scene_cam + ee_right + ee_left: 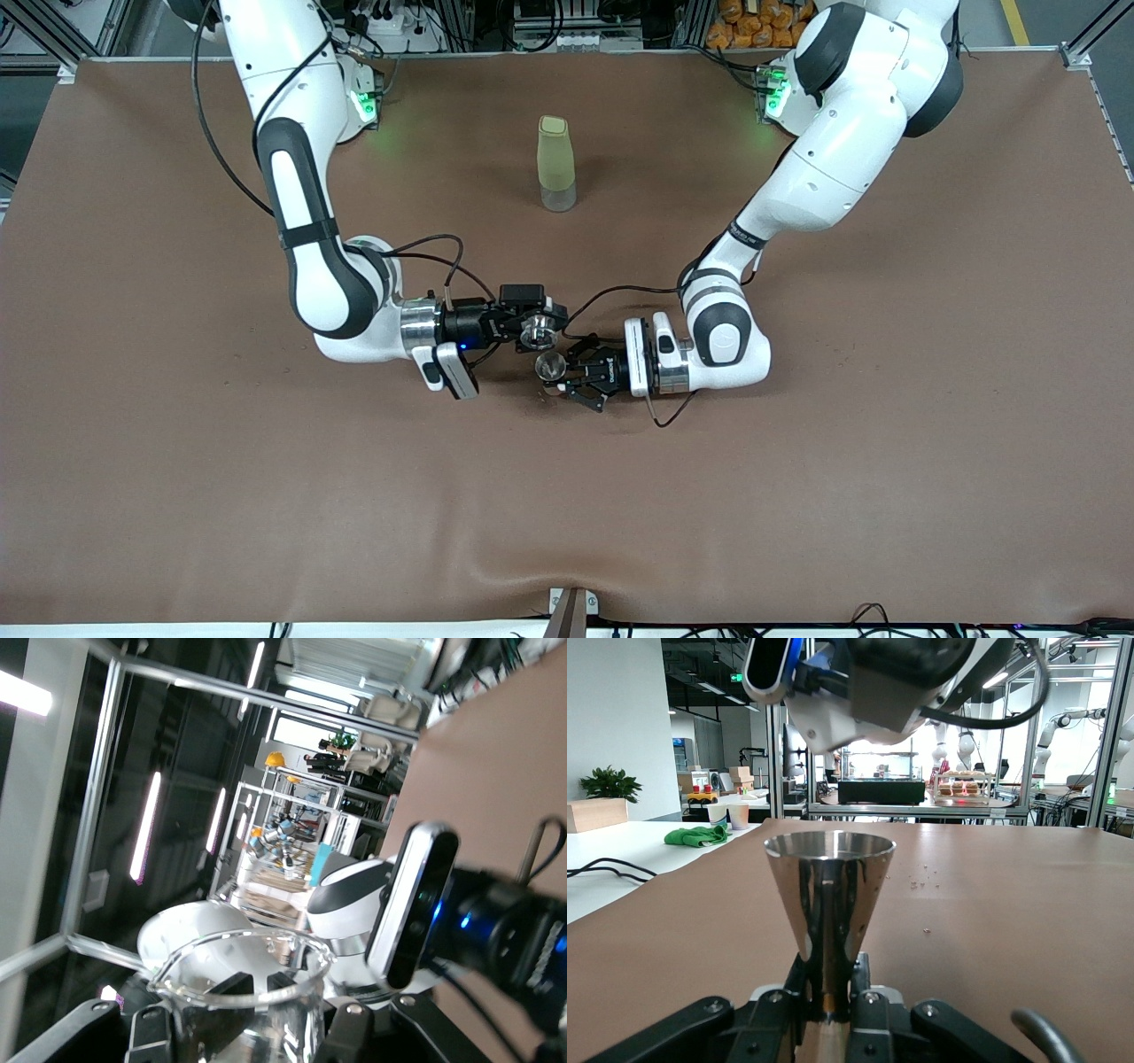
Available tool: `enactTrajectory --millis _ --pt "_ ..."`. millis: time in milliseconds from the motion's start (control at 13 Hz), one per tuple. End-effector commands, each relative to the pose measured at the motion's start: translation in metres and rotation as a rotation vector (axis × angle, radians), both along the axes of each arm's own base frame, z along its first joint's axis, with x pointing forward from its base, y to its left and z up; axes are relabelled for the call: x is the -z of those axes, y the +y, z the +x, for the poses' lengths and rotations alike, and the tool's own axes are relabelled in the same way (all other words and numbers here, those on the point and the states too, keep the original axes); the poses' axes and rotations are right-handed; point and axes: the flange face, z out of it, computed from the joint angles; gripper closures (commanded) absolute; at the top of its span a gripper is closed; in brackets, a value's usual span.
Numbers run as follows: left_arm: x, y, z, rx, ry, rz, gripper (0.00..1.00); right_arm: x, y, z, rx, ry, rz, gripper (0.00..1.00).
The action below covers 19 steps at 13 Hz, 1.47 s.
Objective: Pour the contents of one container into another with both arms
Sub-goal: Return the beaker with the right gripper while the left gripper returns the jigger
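glass beaker [537, 331], clamped in the right claw [532, 328], tips at 11 o'clock just above the steel cone cup [551, 365], held upright by the left claw [571, 370] over mid-desk [797, 496].

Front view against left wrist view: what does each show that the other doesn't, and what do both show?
Front only: the bottle standing on the table nearer the bases, and both whole arms.
Left wrist only: crumbs scattered on the table, and the metal cup's cone shape.
Both: the metal cup clamped by the left gripper, with the right gripper holding a glass beaker just above it.
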Motion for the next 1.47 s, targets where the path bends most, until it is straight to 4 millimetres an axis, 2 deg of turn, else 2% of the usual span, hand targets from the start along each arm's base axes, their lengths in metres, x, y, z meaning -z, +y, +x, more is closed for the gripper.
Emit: enactTrajectory --millis 0,154,386,617,694,848,1003,1311,1388 --pt "-0.004 0.004 0.010 -0.037 -0.007 -0.013 1.00 -0.003 -0.012 0.008 -0.004 -0.254 -0.003 1.00" --pt "-0.011 0.025 0.024 -0.055 -0.029 -0.016 1.00 -0.004 -0.031 0.016 0.008 -0.427 -0.014 1.00" --pt "-0.012 0.046 0.030 -0.027 -0.037 -0.079 1.00 -0.004 -0.065 0.029 0.014 -0.631 -0.012 1.00" --pt "-0.001 0.098 0.032 0.043 -0.028 -0.137 1.00 0.000 -0.117 0.040 -0.014 -0.820 -0.045 1.00" --pt "0.005 0.116 0.027 0.080 -0.014 -0.168 1.00 0.003 -0.136 0.041 -0.046 -0.862 -0.054 1.00" --pt "0.012 0.162 0.021 0.139 0.008 -0.213 1.00 0.010 -0.181 0.043 -0.098 -0.919 -0.077 1.00" --pt "0.020 0.214 0.016 0.195 0.020 -0.187 1.00 0.019 -0.230 0.044 -0.141 -0.990 -0.133 1.00" --pt "0.031 0.336 0.008 0.290 0.054 -0.077 1.00 0.033 -0.311 0.044 -0.146 -1.150 -0.196 1.00" --pt "0.031 0.361 0.004 0.301 0.071 -0.066 1.00 0.034 -0.334 0.044 -0.132 -1.176 -0.216 1.00"
